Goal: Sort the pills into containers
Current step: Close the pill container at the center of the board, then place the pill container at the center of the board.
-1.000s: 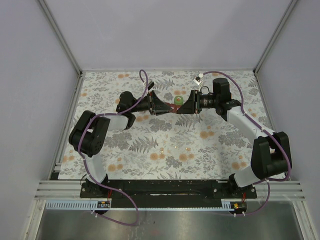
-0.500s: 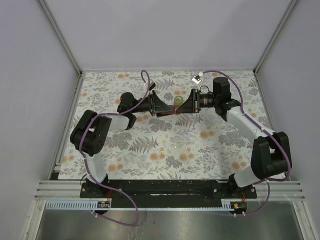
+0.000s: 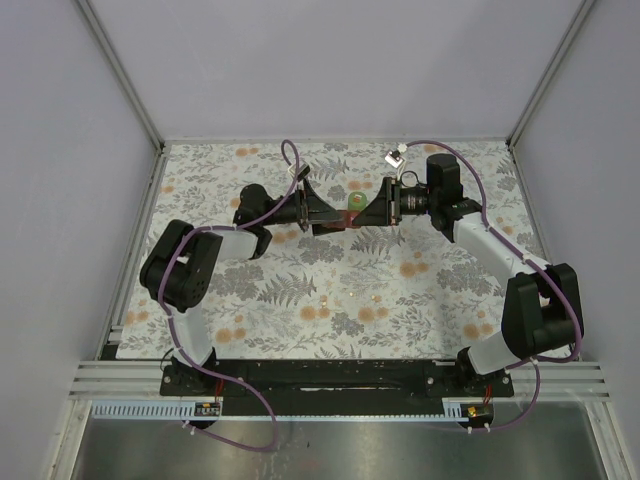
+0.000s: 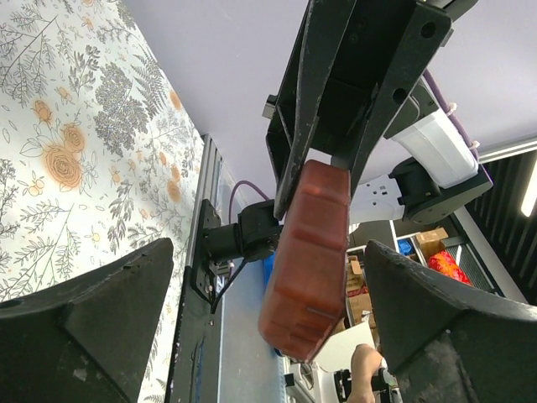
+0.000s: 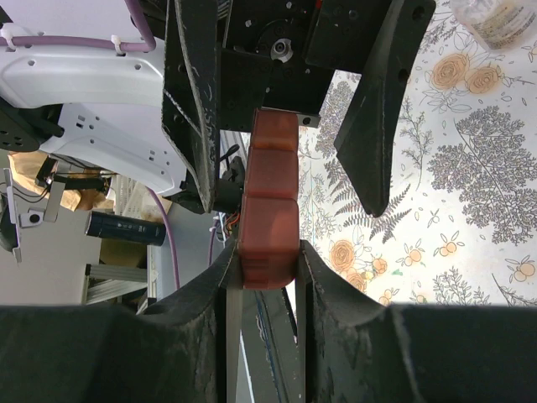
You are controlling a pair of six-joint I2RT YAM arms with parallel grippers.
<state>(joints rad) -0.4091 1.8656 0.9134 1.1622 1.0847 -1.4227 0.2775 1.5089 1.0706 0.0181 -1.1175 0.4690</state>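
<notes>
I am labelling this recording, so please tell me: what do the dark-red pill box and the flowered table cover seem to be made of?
The pill box looks like moulded plastic, dark red with a dull sheen: rounded corners, seams between compartments. The table cover looks like printed cloth or vinyl, matte, with grey ferns and orange flowers; which of the two I cannot tell.

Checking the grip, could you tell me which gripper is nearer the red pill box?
Right. The right gripper clamps the pill box; the left gripper stands open around its other end, fingers clear.
</notes>
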